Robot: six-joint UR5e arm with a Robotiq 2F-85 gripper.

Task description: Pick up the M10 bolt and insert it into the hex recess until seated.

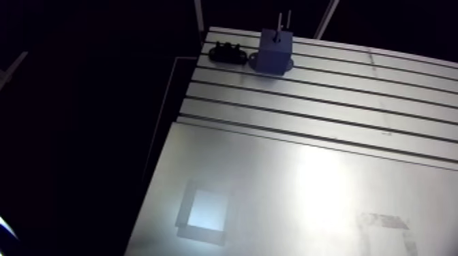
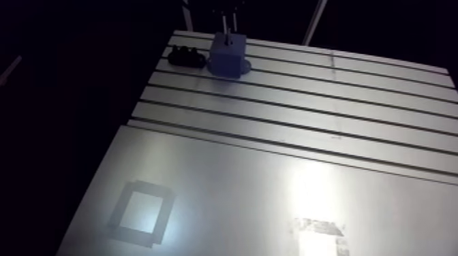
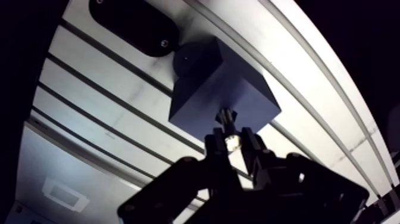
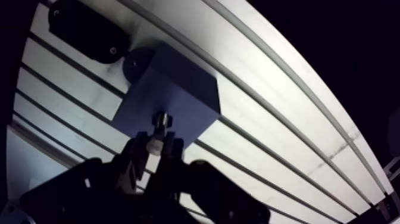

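Observation:
In the wrist view my gripper (image 3: 231, 142) is shut on the M10 bolt (image 3: 228, 132), a short shiny metal piece pinched between the two dark fingers. Its lower end (image 4: 161, 121) points at the top face of a dark blue block (image 3: 220, 89). I cannot tell whether the end touches the block or hangs just above it, and the hex recess is hidden under the bolt. In the arm view the same block (image 1: 275, 51) stands at the far end of the slotted table, with the gripper (image 1: 281, 22) coming straight down onto it.
A black oblong fixture (image 1: 227, 52) lies beside the block, away from the table's middle. Nearer the camera, a smooth plate carries a taped square outline (image 1: 204, 211) and a second patch of tape (image 1: 385, 228). The table's left edge (image 1: 163, 143) drops into darkness.

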